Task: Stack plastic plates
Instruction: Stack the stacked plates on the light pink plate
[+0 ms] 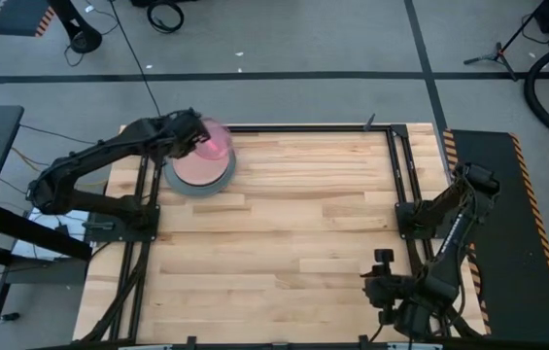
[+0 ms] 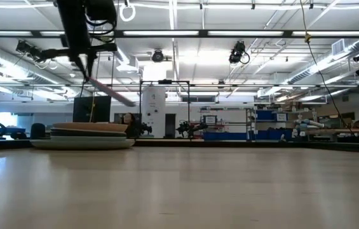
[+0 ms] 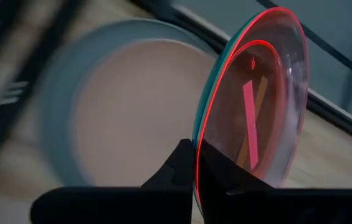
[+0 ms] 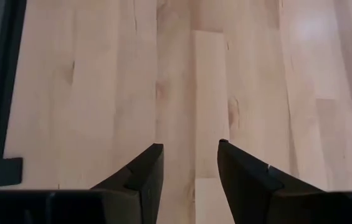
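Pinched edge-on in the left pincer (image 3: 194, 177) is a small see-through plate (image 3: 253, 99), red-pink rimmed with a teal edge behind, held tilted above the plate stack (image 1: 201, 170). That stack, salmon pink on grey, is seen at about eleven o'clock on the bench (image 1: 293, 233). Parked at five o'clock, the right pincer (image 4: 188, 165) is spread over bare wood.

Plate stack (image 1: 202, 173) and left tool (image 1: 194, 139) crowd far-left counter (image 1: 293, 233) corner; elsewhere open wood, passable.
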